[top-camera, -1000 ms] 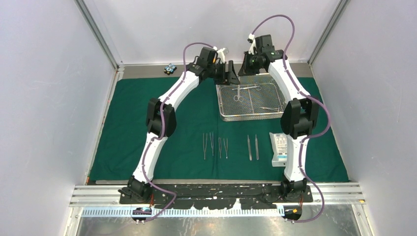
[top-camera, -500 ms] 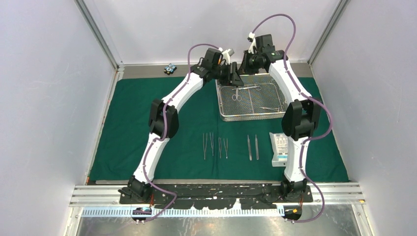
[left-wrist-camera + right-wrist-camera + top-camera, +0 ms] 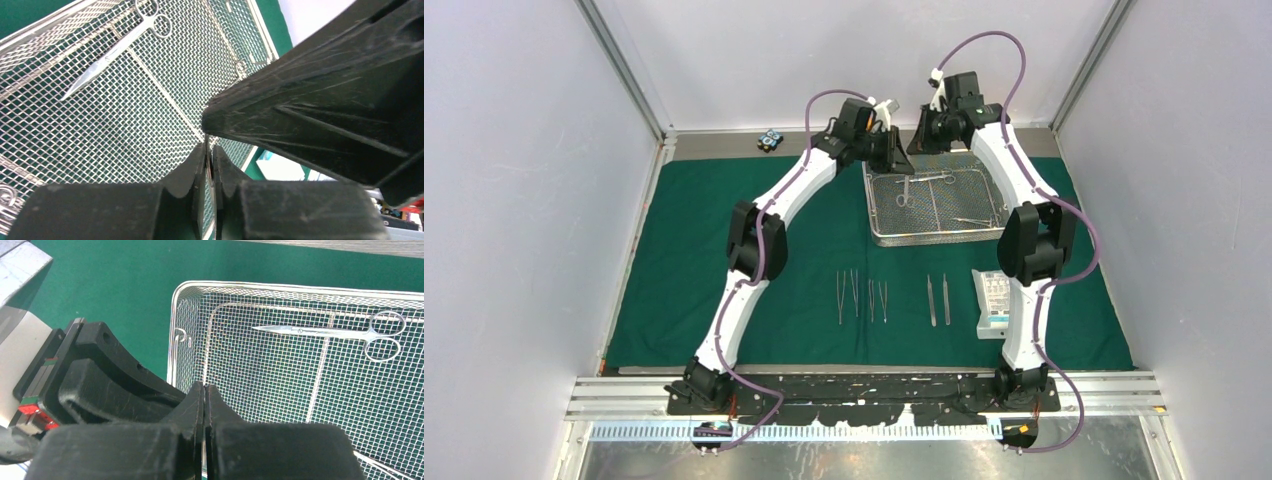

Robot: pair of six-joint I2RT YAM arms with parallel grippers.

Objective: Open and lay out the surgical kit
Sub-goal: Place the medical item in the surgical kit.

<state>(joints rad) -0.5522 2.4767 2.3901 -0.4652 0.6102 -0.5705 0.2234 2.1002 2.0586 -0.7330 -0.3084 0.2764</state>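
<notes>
Top external view: my left gripper (image 3: pixel 893 152) and right gripper (image 3: pixel 920 141) meet above the far left corner of the rectangular steel wire-mesh tray (image 3: pixel 936 240).
I judge the unloading half done: slim silver forceps (image 3: pixel 861 296) and the flat white pouch (image 3: pixel 992 303) lie on the dark green cloth drape (image 3: pixel 684 260), while silver scissors (image 3: pixel 908 193) wait in the tray. My left gripper is almost closed; whether it pinches something I cannot tell. My right gripper is clenched on a pair of scissors, handing it to the left. Next, my right gripper must open and leave the scissors to my left gripper.
</notes>
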